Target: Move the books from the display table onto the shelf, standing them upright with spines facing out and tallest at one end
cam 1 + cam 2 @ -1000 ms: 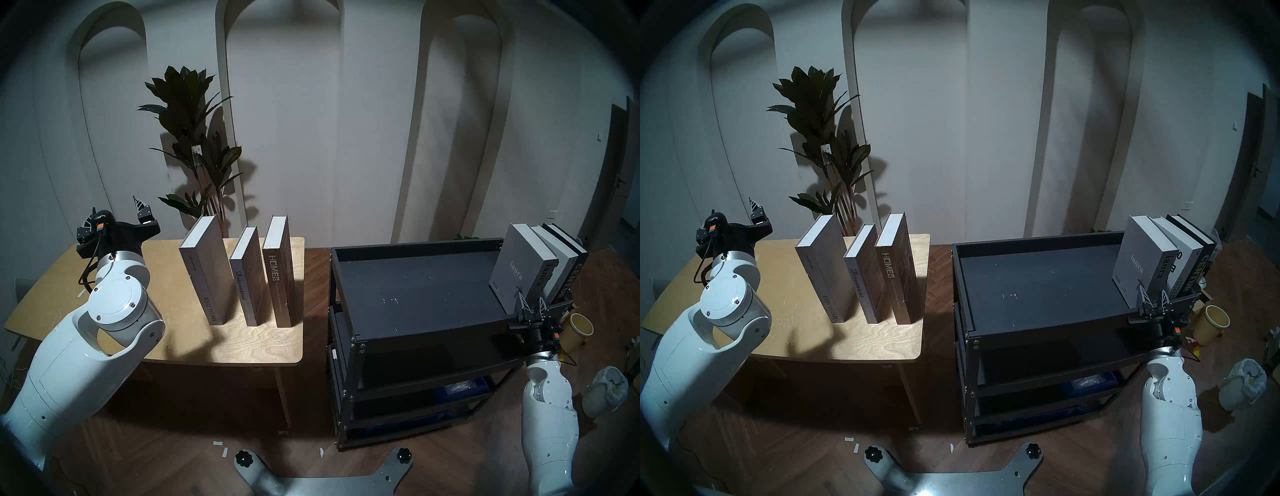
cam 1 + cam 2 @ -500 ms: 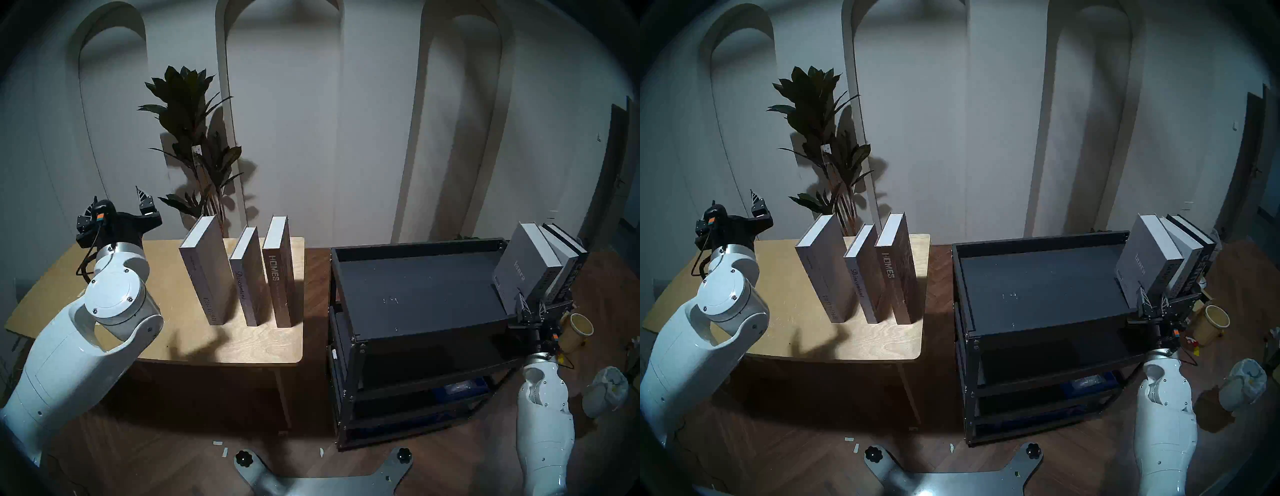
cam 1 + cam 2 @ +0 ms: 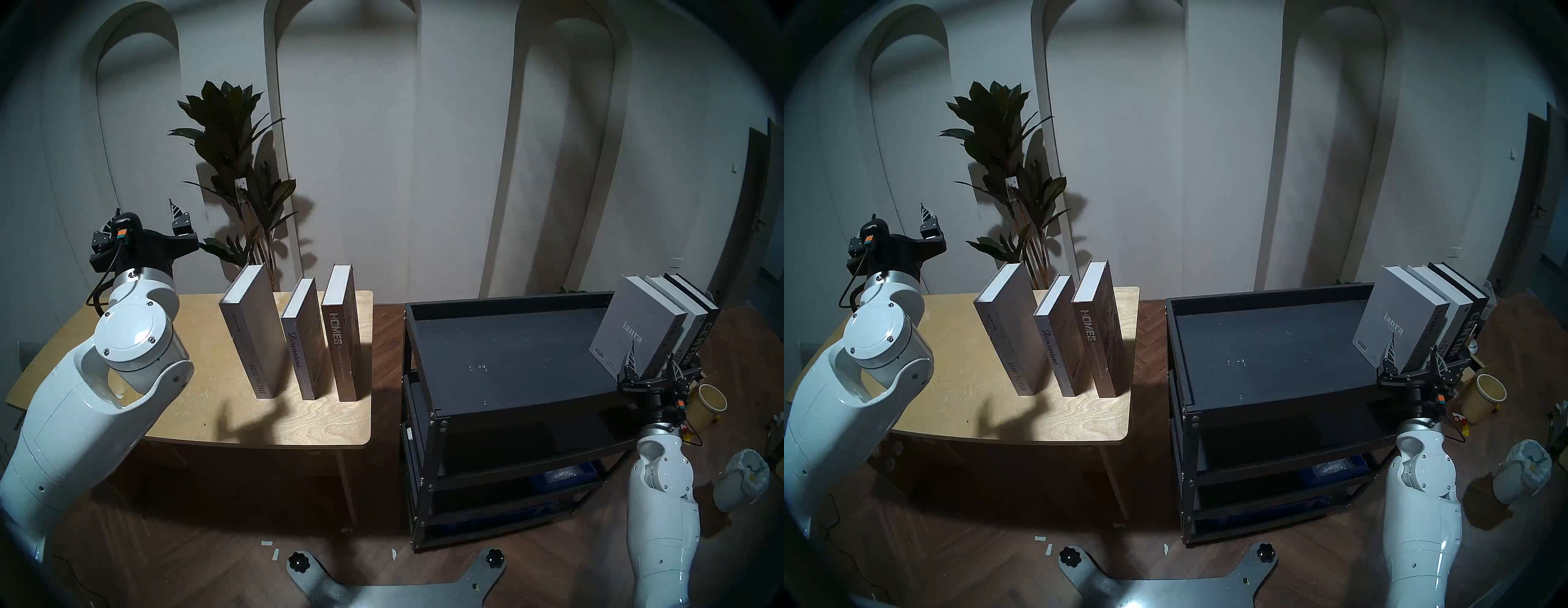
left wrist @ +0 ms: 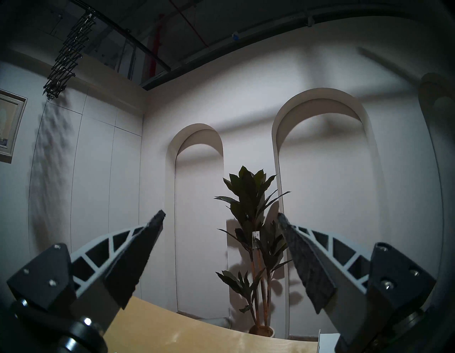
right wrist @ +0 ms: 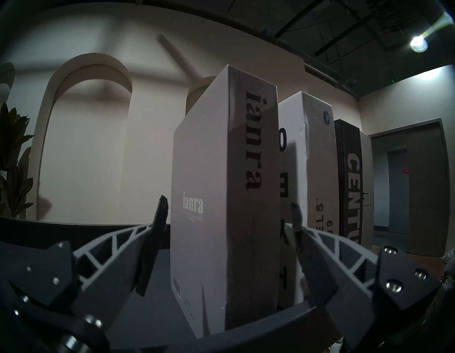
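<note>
Between the right gripper's (image 5: 229, 214) spread jaws, the grey "ianra" book (image 5: 221, 197), unclamped.

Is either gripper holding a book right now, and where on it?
No. The right gripper stands open around the ianra book; the left gripper is open and empty.

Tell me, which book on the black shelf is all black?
The CENTURY book, last in the row on the shelf, at the right end. The ianra book at the left end is grey, the middle book white.

Three books (image 3: 292, 335) on the display table (image 3: 203, 403) – three on the shelf (image 3: 509, 352), rightward
</note>
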